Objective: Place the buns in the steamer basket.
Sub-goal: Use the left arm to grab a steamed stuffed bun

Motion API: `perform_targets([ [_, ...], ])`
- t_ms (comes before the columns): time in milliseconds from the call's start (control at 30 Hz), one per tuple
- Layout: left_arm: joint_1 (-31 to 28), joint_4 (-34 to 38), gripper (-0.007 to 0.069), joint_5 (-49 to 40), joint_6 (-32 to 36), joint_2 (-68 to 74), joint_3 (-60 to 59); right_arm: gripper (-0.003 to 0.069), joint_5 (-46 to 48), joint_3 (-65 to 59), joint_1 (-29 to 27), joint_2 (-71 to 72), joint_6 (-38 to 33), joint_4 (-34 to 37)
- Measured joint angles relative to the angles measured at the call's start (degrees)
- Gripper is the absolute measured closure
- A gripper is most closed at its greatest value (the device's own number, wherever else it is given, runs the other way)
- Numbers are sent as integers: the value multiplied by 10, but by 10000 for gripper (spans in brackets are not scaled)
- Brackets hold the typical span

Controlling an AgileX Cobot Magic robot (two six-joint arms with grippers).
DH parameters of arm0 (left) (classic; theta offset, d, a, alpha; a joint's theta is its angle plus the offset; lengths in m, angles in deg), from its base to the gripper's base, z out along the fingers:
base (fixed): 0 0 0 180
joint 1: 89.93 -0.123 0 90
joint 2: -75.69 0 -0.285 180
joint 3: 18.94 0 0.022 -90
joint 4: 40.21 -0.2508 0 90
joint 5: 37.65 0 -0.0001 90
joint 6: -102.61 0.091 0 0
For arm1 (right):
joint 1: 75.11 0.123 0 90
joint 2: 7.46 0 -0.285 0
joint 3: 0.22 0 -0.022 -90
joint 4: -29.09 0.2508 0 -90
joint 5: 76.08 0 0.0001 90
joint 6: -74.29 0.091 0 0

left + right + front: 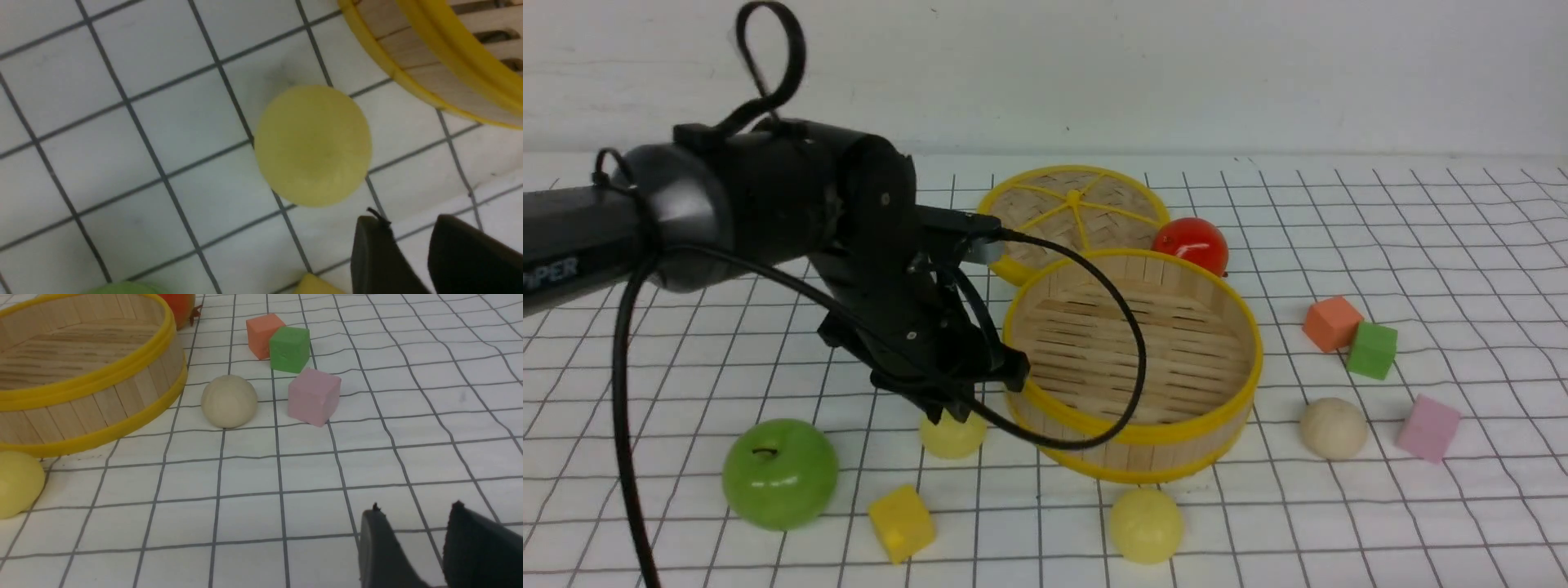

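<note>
**Table** (1421,245): white cloth with a dark grid; everything stands on it.

**Left arm** (768,204): black, reaching in from the left, with a cable looping in front of the basket.

**Basket** (1176,433): round bamboo tub with yellow rims, mid-table, slatted floor showing. All three buns lie on the table outside it.

**Lid** (1078,208): flat woven disc with yellow spokes, just behind the basket.

**Green apple** (780,474): glossy, front left.

**Red fruit** (1191,243): against the basket's far rim, beside the lid.

**Left gripper** (947,408): pointing down just over the yellow bun, fingers parted, nothing between them.

**Right gripper** (414,522): seen only from its own wrist; fingers parted and empty, over bare cloth.

**Yellow bun** (953,434): near the basket's left wall; in the left wrist view it lies clear of the fingertips (376,253).

**Second yellow bun** (1146,525): just in front of the basket.

**Cream bun** (1333,428): right of the basket, near the pink cube.

**Cubes**: yellow cube (902,523) between the green apple and the second yellow bun; orange cube (1331,323) and green cube (1372,349) touching; pink cube (1427,427) nearer the front.
</note>
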Motion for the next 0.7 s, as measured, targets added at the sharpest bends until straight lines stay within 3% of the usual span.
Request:
perform_targets([
  [67,0,-13,356,14,0,18,2,419,0,0,0,0,0,0],
  [200,0,-25,323,44,0,36,2,419,0,0,0,0,0,0],
  [700,0,-48,387,94,-3,73,3,419,0,0,0,0,0,0],
])
